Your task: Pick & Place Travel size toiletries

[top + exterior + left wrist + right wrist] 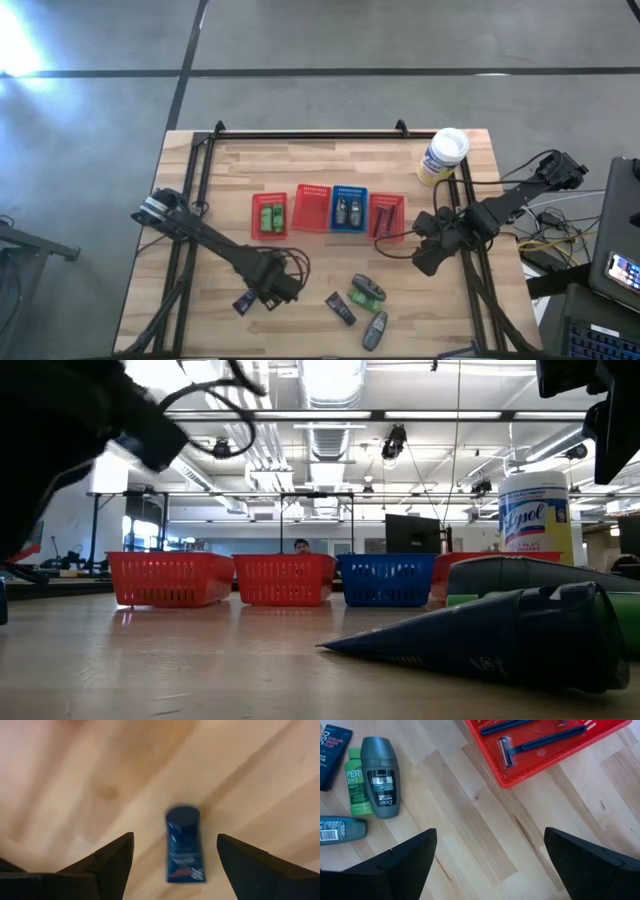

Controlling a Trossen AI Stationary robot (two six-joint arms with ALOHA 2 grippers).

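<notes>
The left gripper (258, 296) hangs low over the front left part of the wooden table (200, 180), and its two fingers (107, 862) are spread wide with nothing held. Right between them, lying flat on the wood, is a small dark blue tube (184, 845) — the fingers are on each side of it but not touching it. The right gripper (422, 262) is on the right side of the table, just in front of the right red basket (387, 215), and its fingers (407, 857) are wide apart too, with bare wood between them. That basket has thin blue razors (540, 739) in it. Four baskets sit in a row across the middle — the left red basket (269, 214) holds green tubes (270, 214), the next red basket (312, 208) looks bare inside, and the blue basket (349, 209) holds grey bottles (348, 210). Near the front edge lie a grey oval bottle (380, 769) touching a green tube (356, 782), another dark tube (332, 755) beside them, and one more grey bottle (340, 828) close by. A big white canister (442, 156) stands at the back right.
</notes>
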